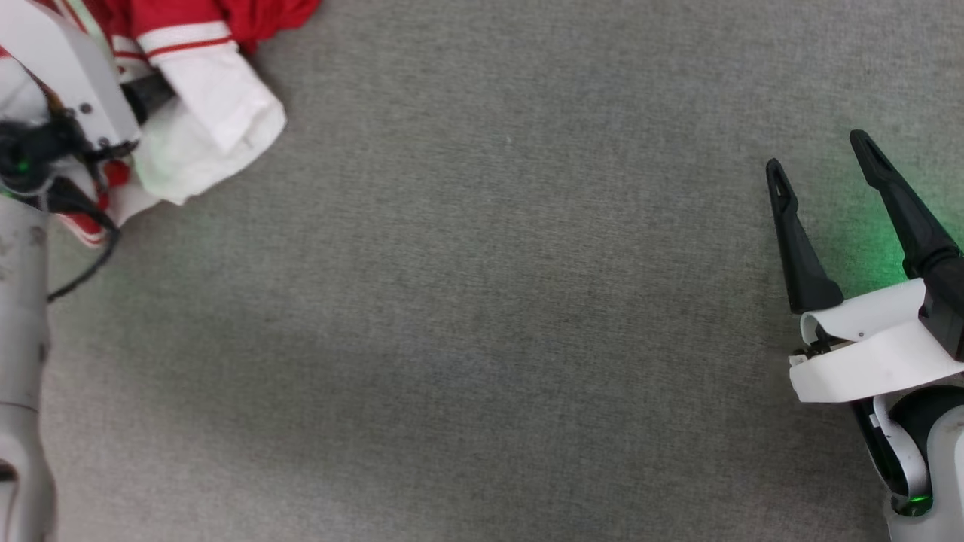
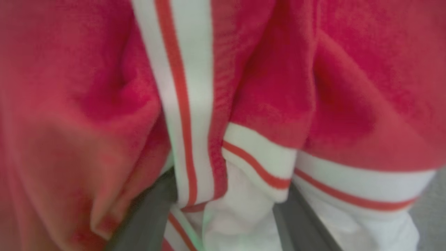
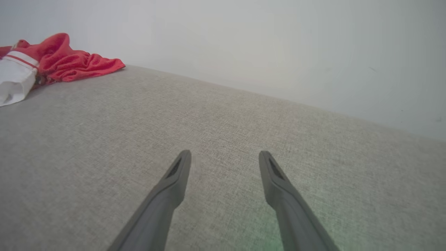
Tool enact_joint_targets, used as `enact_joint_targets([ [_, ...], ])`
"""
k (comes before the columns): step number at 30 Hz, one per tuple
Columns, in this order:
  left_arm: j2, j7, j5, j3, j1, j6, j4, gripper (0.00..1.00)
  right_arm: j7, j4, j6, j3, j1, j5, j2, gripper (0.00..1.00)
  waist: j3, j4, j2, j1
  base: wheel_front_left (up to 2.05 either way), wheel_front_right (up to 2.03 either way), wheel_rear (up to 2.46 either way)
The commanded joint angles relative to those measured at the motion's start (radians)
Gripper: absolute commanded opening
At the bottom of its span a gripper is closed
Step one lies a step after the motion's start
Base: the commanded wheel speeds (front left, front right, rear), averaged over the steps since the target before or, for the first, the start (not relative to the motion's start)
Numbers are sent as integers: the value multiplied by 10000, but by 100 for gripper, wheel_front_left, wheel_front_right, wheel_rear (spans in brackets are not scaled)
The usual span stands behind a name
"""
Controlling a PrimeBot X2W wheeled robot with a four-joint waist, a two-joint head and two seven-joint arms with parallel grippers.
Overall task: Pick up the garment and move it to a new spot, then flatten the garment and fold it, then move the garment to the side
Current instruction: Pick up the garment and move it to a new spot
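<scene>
Gaping left gripper (image 2: 226,195): pushed into red shirt (image 1: 218,105) at 10 o'clock, white sleeve (image 2: 244,223) bracketed for pickup
Right gripper (image 1: 819,154): released, parked at 3 o'clock, kept clear

one garment (image 1: 211,113) is counted. two tools are counted, one left tool (image 2: 223,205) and one right tool (image 1: 819,154). one grey fabric surface (image 1: 482,301) and one pale wall (image 3: 244,42) are seen.
</scene>
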Motion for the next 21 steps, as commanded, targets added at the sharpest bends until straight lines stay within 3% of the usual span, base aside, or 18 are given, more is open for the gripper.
enact_joint_targets([
  [1,-226,106,121,-203,337,-11,448,100,42,-82,4,-8,-118,-19,-28,100,240,-232,-1,0,0,0,0],
  [9,-494,-252,140,-434,132,-115,1622,100,147,-135,4,-16,-104,-22,8,100,109,-204,-1,0,0,0,0],
  [11,-449,-494,179,-501,34,-163,1689,0,89,-47,4,-25,-2,27,34,100,-74,-156,-1,0,0,0,0],
  [21,420,-2107,205,-625,-278,-313,901,0,-336,705,4,96,568,288,397,100,-1848,-2,-1,0,0,0,0],
])
